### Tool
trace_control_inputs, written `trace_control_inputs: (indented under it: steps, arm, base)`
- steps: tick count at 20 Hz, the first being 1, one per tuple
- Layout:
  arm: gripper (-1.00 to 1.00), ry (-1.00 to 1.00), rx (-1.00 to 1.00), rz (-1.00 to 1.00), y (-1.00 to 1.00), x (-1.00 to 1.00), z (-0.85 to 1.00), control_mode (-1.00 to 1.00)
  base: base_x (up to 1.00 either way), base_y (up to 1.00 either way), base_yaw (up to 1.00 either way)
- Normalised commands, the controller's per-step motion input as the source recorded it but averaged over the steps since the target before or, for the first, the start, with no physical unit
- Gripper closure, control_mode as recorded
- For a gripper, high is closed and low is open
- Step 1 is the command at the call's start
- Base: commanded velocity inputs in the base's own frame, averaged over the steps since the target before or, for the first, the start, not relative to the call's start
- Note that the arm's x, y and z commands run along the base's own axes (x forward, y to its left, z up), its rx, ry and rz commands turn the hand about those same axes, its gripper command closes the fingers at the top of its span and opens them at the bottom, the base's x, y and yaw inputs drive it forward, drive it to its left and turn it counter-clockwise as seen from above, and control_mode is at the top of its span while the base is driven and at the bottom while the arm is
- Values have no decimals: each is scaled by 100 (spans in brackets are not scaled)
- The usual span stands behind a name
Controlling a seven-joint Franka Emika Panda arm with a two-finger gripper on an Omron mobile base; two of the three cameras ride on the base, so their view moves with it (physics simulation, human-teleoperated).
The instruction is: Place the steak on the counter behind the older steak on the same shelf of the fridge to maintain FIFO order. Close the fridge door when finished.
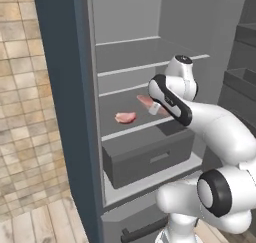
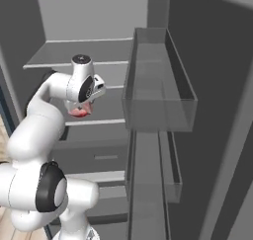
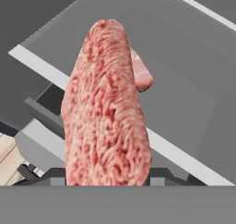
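Note:
My gripper is shut on the steak, a pale pink slab that hangs from the fingers inside the fridge, just above the lowest shelf. The same held steak is over the shelf's right rear part. The older steak lies flat nearer the shelf's front and left, and in the hand view the older steak peeks out behind the held slab. The fridge door stands open on the right. The counter is out of view.
A grey drawer with a recessed slot grip sits under the lowest shelf. Bare shelves run above it. The door's clear bins jut close to my arm's right side. A tiled wall lies left of the fridge.

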Motion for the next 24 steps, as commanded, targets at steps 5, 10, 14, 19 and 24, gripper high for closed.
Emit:
trace_control_inputs:
  steps: [5,10,14,19,24]
  arm:
    - [100,0,0,0,0,0,0,100]
    - [100,0,-4,0,0,3,-14,-100]
    - [100,-3,-2,3,-49,10,-60,-100]
    - [100,-32,0,15,-97,-1,-59,-100]
    - [100,-21,0,4,-19,54,-16,-100]
  base:
    - [31,0,-5]
    - [2,0,0]
    - [0,0,0]
    - [0,0,0]
    - [0,0,0]
